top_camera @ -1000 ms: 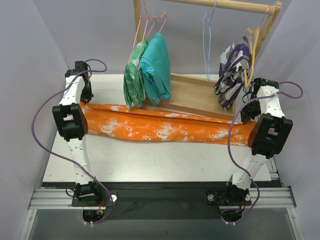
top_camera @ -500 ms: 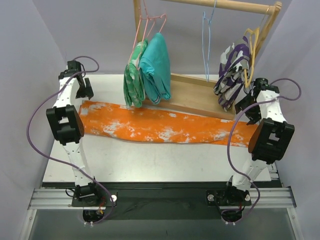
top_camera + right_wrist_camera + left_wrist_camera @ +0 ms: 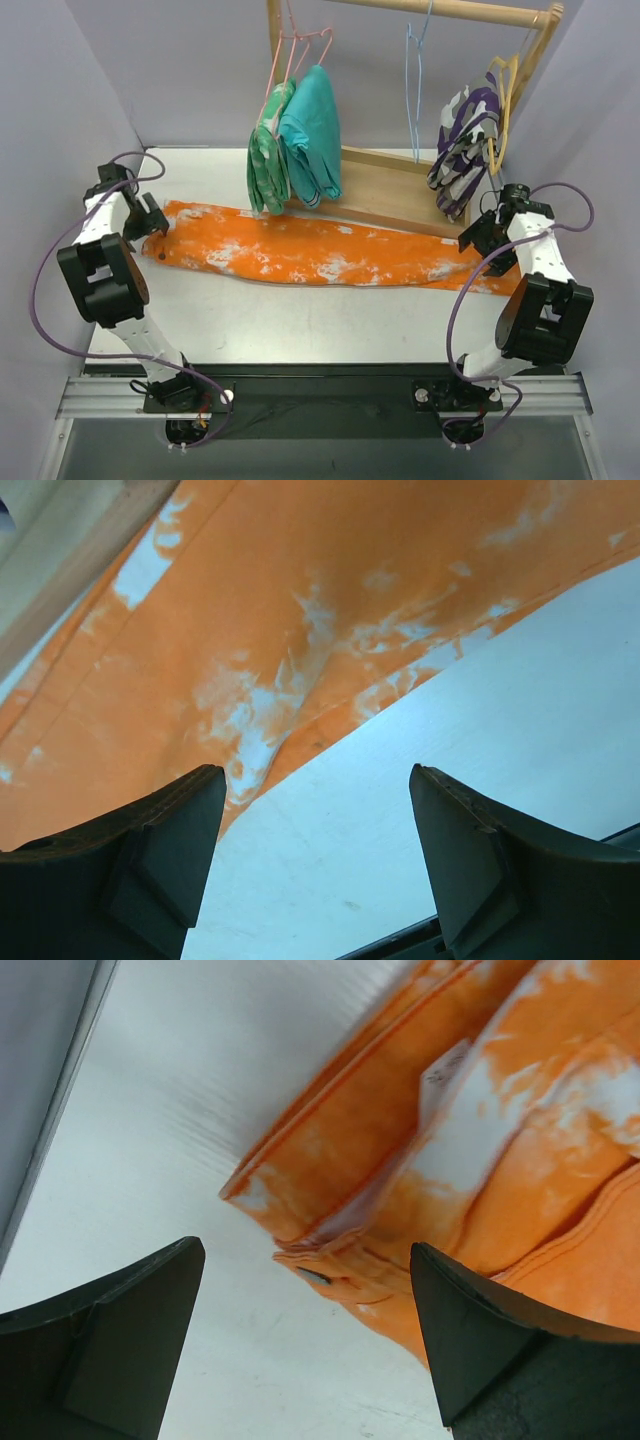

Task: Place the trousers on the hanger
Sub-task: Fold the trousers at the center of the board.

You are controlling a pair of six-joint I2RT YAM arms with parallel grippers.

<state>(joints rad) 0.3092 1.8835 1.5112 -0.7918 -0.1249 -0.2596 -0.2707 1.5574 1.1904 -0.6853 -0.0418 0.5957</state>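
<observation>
- Currently the left gripper [image 3: 302,1252] is held spread, empty, over the left end of the trousers [image 3: 320,255].
- The right gripper [image 3: 315,772] is likewise spread and empty above the right end.
- The trousers are laid flat across the bench [image 3: 300,325], left to right.
- The hanger [image 3: 415,120] is hung on the far rail [image 3: 450,10], apart from the trousers.

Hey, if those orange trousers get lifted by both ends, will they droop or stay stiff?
Probably droop: the trousers lie flat and creased along the table, with soft folded layers at one end, so the middle would likely sag. The cloth looks thin, so likely light for its size. A push would probably bunch it rather than slide it whole.
</observation>
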